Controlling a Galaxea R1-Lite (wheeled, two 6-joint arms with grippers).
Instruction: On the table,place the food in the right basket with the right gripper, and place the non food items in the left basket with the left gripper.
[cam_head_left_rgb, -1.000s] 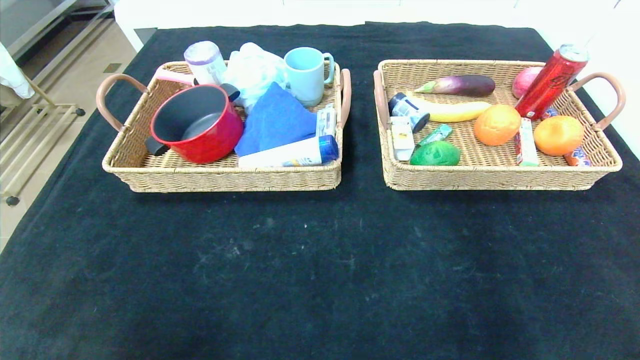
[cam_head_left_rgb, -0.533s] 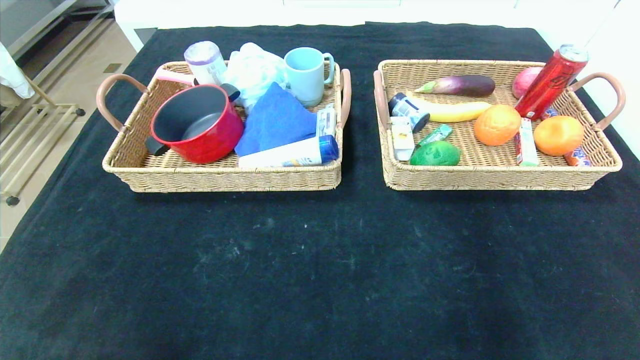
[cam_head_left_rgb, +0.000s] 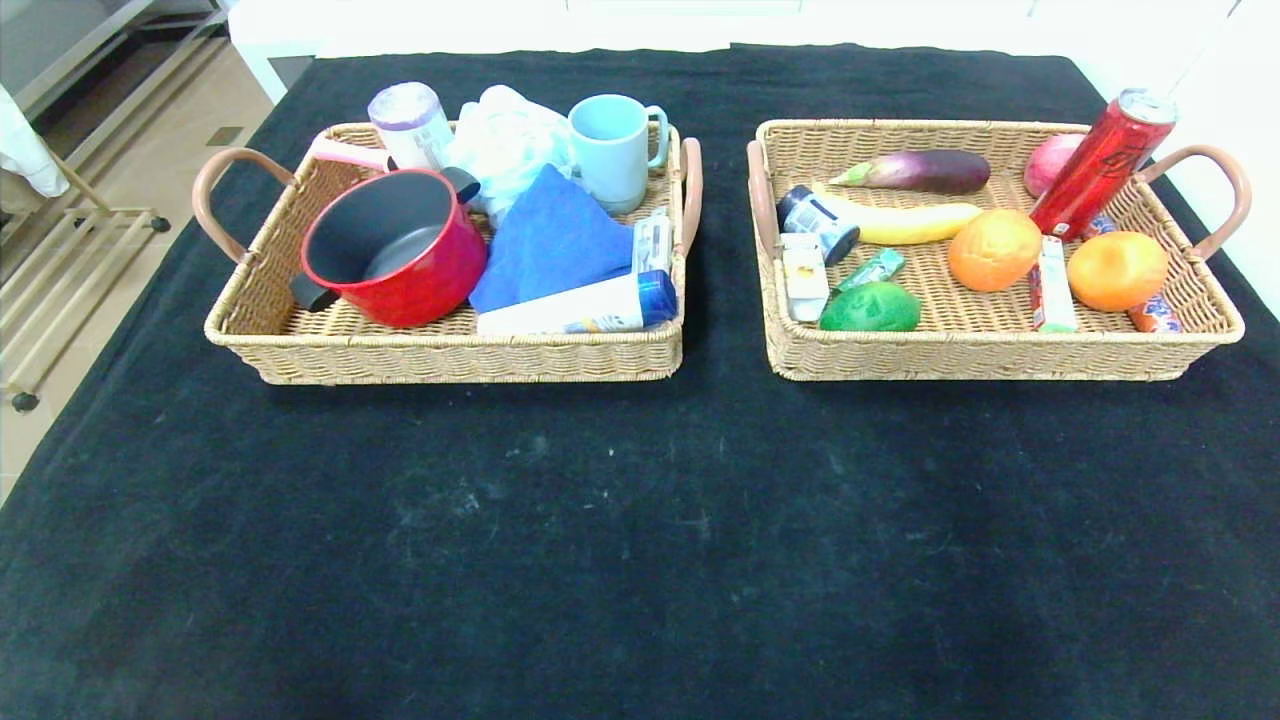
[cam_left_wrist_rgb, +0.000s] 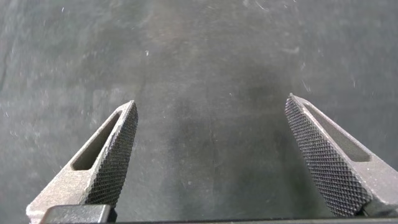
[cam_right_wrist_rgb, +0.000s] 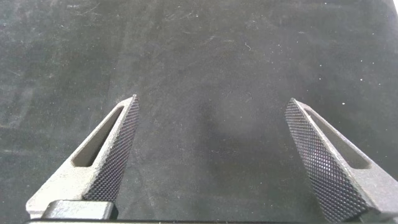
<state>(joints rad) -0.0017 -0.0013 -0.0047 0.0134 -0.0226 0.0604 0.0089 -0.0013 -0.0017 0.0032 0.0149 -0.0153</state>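
The left basket (cam_head_left_rgb: 250, 330) holds the red pot (cam_head_left_rgb: 395, 247), a white bottle with a blue cap (cam_head_left_rgb: 580, 308), a blue cloth and a light blue mug. In the right basket (cam_head_left_rgb: 1000, 355) lie the banana (cam_head_left_rgb: 915, 221), two oranges (cam_head_left_rgb: 994, 249), a green gum pack (cam_head_left_rgb: 872, 268) and a blue-and-white tub (cam_head_left_rgb: 815, 220). Neither arm shows in the head view. My left gripper (cam_left_wrist_rgb: 211, 109) is open over bare black cloth. Over bare cloth too, my right gripper (cam_right_wrist_rgb: 212, 106) is open and empty.
The right basket also holds an eggplant (cam_head_left_rgb: 915, 169), a red can (cam_head_left_rgb: 1100, 165) and a green fruit (cam_head_left_rgb: 870, 307). The black-draped table (cam_head_left_rgb: 620, 540) stretches in front of both baskets. A metal rack stands on the floor at the far left.
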